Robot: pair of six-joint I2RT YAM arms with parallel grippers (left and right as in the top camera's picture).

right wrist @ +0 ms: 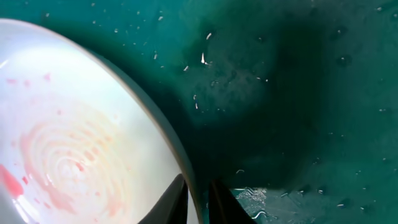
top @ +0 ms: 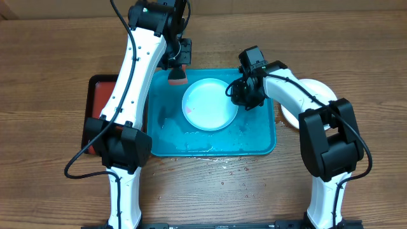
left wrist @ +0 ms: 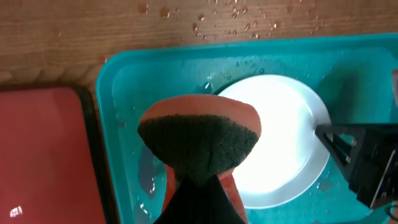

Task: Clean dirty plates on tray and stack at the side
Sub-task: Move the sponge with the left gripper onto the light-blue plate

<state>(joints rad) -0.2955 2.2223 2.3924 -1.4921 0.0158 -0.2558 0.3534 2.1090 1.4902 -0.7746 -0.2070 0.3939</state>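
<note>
A plate [top: 210,105] with a white centre and a pale cyan rim lies in the cyan tray [top: 261,143]. A red smear sits near its left edge, and pink smears show in the right wrist view [right wrist: 68,155]. My right gripper [top: 238,95] is shut on the plate's right rim [right wrist: 198,199]. My left gripper [top: 177,63] is shut on an orange sponge with a dark scouring pad [left wrist: 199,140]. It holds the sponge above the tray, just left of the plate [left wrist: 280,143]. A white plate [top: 315,92] lies on the table right of the tray, partly hidden by my right arm.
A red tray with a dark rim [top: 95,102] lies left of the cyan tray and also shows in the left wrist view [left wrist: 43,155]. Water drops and film wet the cyan tray floor [right wrist: 298,93] and the table in front of it [top: 229,168].
</note>
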